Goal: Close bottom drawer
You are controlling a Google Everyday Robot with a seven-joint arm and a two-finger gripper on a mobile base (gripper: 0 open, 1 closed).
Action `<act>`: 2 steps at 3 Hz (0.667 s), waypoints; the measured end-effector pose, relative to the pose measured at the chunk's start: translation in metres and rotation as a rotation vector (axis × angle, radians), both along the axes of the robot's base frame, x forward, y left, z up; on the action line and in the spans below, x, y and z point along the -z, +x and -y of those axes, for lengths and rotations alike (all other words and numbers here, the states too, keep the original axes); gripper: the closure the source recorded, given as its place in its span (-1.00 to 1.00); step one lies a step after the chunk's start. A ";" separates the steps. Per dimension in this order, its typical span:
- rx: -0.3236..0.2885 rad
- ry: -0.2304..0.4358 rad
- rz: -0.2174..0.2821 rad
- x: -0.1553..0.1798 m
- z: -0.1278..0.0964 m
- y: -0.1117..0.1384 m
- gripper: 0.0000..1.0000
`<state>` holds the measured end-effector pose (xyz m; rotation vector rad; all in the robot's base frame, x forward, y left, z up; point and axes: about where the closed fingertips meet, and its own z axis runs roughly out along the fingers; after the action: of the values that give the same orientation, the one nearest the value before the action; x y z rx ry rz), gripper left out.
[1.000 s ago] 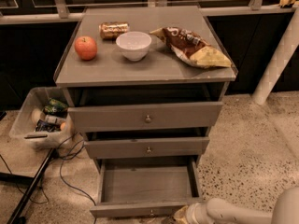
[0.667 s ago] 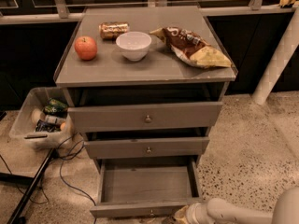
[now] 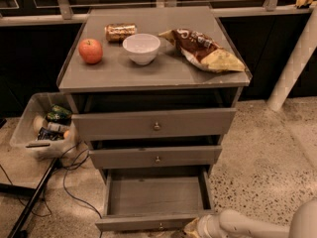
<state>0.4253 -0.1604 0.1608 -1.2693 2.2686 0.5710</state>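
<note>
The bottom drawer (image 3: 156, 197) of the grey cabinet stands pulled out, its shallow grey box empty. Its slim front panel (image 3: 143, 222) with a small round knob (image 3: 160, 226) is at the bottom edge of the camera view. My gripper (image 3: 190, 228) sits at the right end of that front panel, on the outer side, touching or nearly touching it. My white arm (image 3: 247, 224) comes in from the bottom right corner.
The top drawer (image 3: 154, 124) and middle drawer (image 3: 156, 157) are slightly ajar. On the cabinet top lie an apple (image 3: 90, 50), a can (image 3: 120, 31), a white bowl (image 3: 141, 48) and a chip bag (image 3: 205, 51). A clear bin (image 3: 42, 128) and cables stand at the left.
</note>
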 end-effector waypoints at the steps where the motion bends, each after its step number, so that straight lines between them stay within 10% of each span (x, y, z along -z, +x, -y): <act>1: -0.030 0.002 0.051 -0.001 -0.012 0.023 -0.76; 2: -0.035 -0.002 0.063 0.001 -0.014 0.028 -0.72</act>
<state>0.4530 -0.1459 0.1596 -1.3119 2.2001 0.5332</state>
